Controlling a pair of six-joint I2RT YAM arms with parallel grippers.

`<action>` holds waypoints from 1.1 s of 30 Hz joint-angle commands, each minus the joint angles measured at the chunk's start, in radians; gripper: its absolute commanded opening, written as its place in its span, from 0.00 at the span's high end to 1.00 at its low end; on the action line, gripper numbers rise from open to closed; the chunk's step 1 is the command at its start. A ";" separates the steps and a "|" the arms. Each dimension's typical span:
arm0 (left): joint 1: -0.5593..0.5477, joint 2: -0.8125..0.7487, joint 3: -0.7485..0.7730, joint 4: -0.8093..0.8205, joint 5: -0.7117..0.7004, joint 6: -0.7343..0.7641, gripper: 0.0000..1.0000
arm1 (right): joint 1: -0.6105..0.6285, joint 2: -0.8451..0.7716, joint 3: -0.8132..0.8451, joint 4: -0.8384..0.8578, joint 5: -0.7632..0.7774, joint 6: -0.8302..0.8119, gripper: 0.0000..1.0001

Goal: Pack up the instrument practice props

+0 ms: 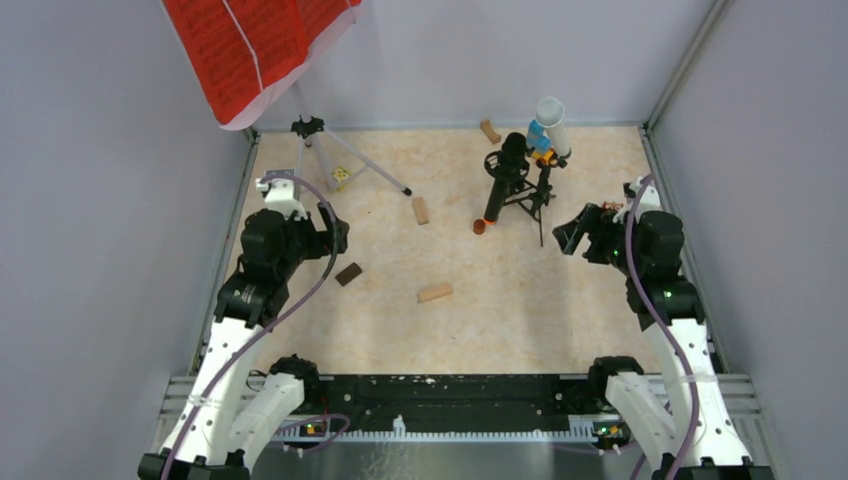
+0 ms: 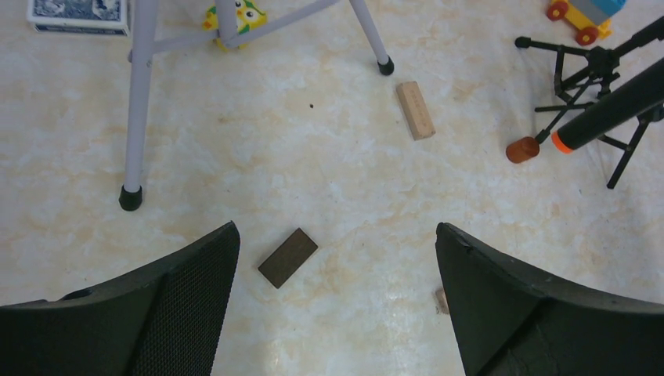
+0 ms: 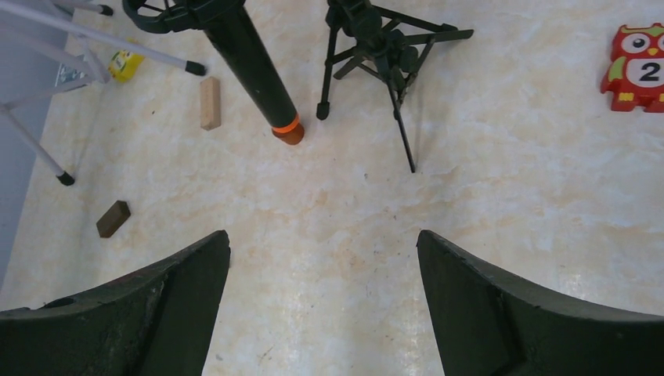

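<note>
Red sheet-music pages [image 1: 250,45] lean at the back left on a silver tripod [image 1: 330,160], whose legs [image 2: 137,102] show in the left wrist view. The black microphone with an orange end [image 1: 497,190] hangs tilted in a shock mount on a small black tripod [image 1: 535,195]. It also shows as microphone [image 3: 250,59] and tripod [image 3: 384,51] in the right wrist view. A white tube [image 1: 553,125] stands behind them. My left gripper [image 2: 337,235] is open above the floor near a dark block [image 2: 288,257]. My right gripper [image 3: 322,235] is open over bare floor, short of the tripod.
Light wooden blocks [image 1: 420,210] [image 1: 435,292] [image 1: 489,131] lie scattered. A blue-and-orange toy car [image 1: 540,140] sits by the tube. A small brown cap [image 2: 522,149] lies at the microphone's tip. There is a red owl tile [image 3: 636,66], a yellow owl piece [image 2: 239,16] and a card box [image 2: 77,14]. Walls enclose three sides.
</note>
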 commanded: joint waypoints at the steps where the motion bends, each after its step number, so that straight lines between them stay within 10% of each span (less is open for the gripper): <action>1: 0.000 0.001 0.042 0.155 -0.064 -0.020 0.01 | -0.003 0.019 0.064 0.065 -0.123 0.002 0.12; 17: 0.002 -0.068 0.158 -0.127 -0.365 -0.110 0.01 | 0.783 0.335 0.199 0.443 0.235 -0.108 0.15; 25: 0.002 -0.181 0.157 -0.171 -0.415 -0.089 0.03 | 0.839 0.688 0.406 0.718 0.144 -0.152 0.21; 33: 0.000 -0.267 0.073 -0.130 -0.436 -0.056 0.03 | 0.833 1.135 0.882 0.605 -0.062 -0.470 0.16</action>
